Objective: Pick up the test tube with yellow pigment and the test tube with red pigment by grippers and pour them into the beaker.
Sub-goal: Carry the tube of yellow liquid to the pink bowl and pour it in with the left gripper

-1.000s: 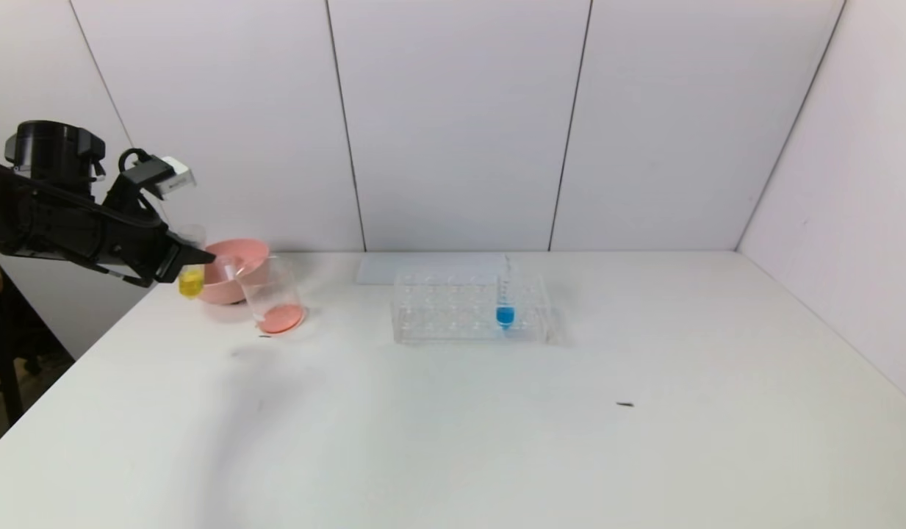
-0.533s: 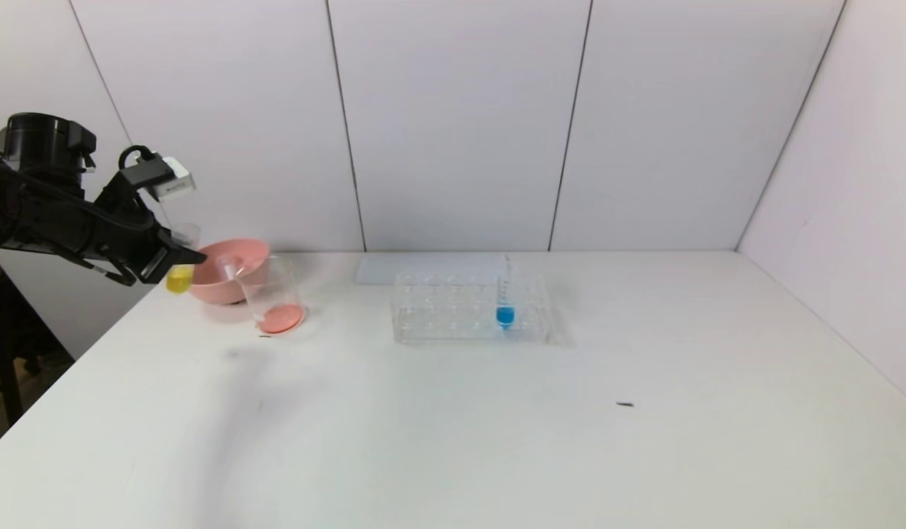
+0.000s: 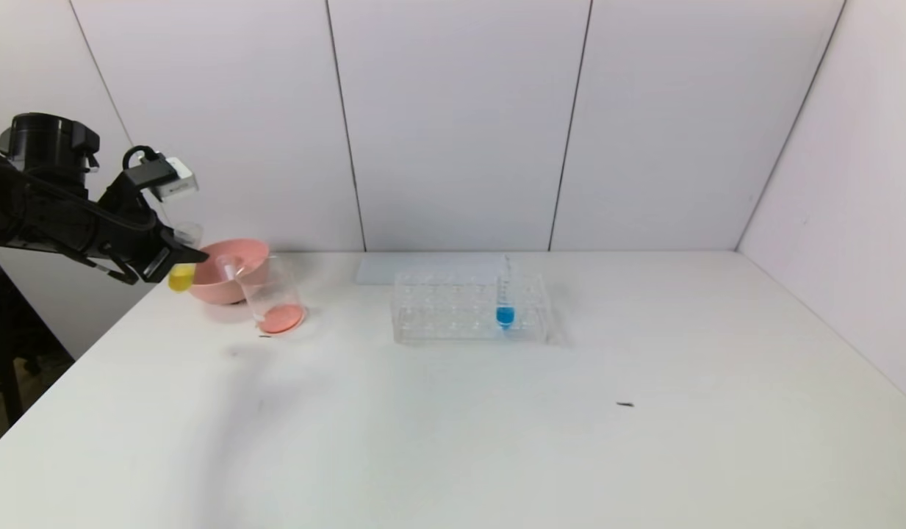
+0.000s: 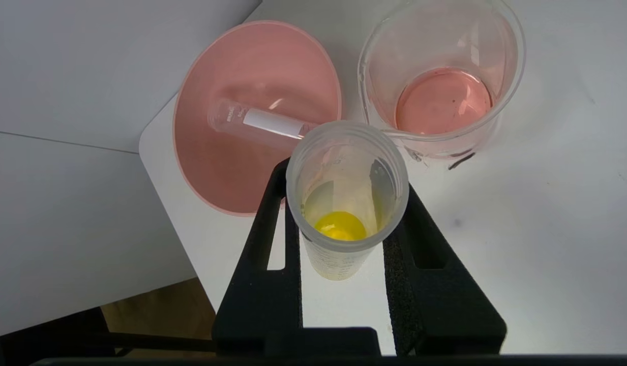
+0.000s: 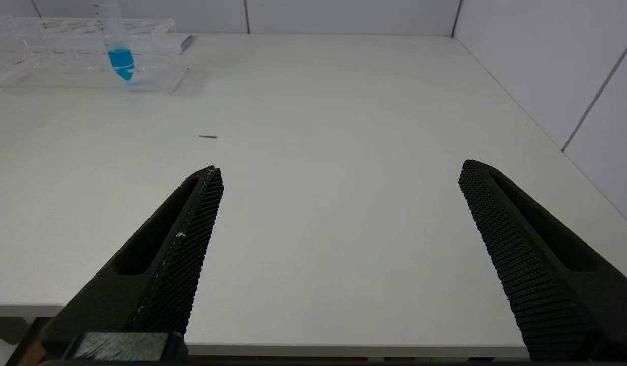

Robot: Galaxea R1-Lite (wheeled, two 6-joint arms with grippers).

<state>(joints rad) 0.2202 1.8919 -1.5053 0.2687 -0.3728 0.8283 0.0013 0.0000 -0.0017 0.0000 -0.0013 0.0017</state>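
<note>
My left gripper (image 3: pixel 175 258) is shut on the test tube with yellow pigment (image 3: pixel 180 277) and holds it upright above the table's back left edge, just left of the pink bowl. In the left wrist view the tube (image 4: pixel 344 203) stands between the black fingers (image 4: pixel 265 244), with yellow liquid at its bottom. The beaker (image 3: pixel 269 290) stands right of the bowl and holds red-orange liquid; it also shows in the left wrist view (image 4: pixel 379 76). No tube with red liquid shows. My right gripper (image 5: pixel 339 168) is open and empty over the table's near right part.
The pink bowl (image 3: pixel 239 283) holds an empty clear tube (image 4: pixel 262 122) lying aslant. A clear tube rack (image 3: pixel 453 308) at the back middle holds a blue-tipped tube (image 3: pixel 505 301). A small dark speck (image 3: pixel 625 404) lies on the white table.
My left gripper, still holding the yellow tube, has barely moved. Nothing else has moved.
</note>
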